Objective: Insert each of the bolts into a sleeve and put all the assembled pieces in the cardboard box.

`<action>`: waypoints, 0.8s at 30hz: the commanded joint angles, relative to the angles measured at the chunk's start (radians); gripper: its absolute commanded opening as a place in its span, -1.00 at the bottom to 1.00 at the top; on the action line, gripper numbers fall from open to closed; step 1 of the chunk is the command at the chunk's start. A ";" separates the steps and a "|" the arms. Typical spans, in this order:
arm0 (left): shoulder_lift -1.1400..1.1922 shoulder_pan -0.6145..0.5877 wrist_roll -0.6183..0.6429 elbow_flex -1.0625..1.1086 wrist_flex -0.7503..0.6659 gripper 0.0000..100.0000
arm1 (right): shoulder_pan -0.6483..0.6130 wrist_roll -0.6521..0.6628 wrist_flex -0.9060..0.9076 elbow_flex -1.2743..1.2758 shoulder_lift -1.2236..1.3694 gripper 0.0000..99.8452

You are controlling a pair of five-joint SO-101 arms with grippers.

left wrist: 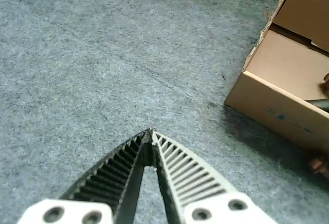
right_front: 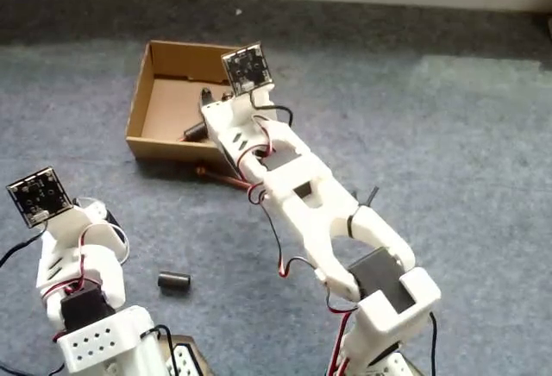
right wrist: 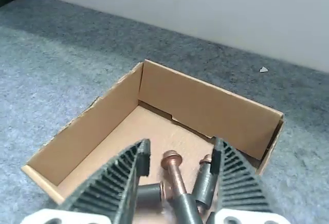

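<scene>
From the high view, the cardboard box sits at about 10 o'clock from the middle of the carpeted bench. The right arm stretches from 5 o'clock with its wrist over the box's near wall. A dark piece lies on the box floor under it. A loose sleeve lies on the carpet at 7 o'clock, well apart from the box. A copper bolt lies just outside the box's near wall, partly under the right arm. The left arm sits folded at 8 o'clock, near the sleeve.

In the left wrist view, the left hand is clenched, tips meeting on nothing, above bare carpet. The box and the stray bolt beside it lie farther off.

In the right wrist view, the right hand is released, jaws spread wide and holding nothing, directly above the box. Below it lie two bolt-in-sleeve pieces side by side, with another dark sleeve end next to them.

I judge this the end of a drop-off, with one pair left outside the box. The next move would call for one hand to take the sleeve and the other the bolt. The bolt lies tight against the cardboard, so the jaws have little room there. The shank must then be lined up with the sleeve's bore.
</scene>
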 commanded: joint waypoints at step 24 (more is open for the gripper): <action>-0.004 -0.269 0.095 -0.028 -0.066 -0.98 | -0.533 -0.008 0.651 0.369 -0.602 -0.64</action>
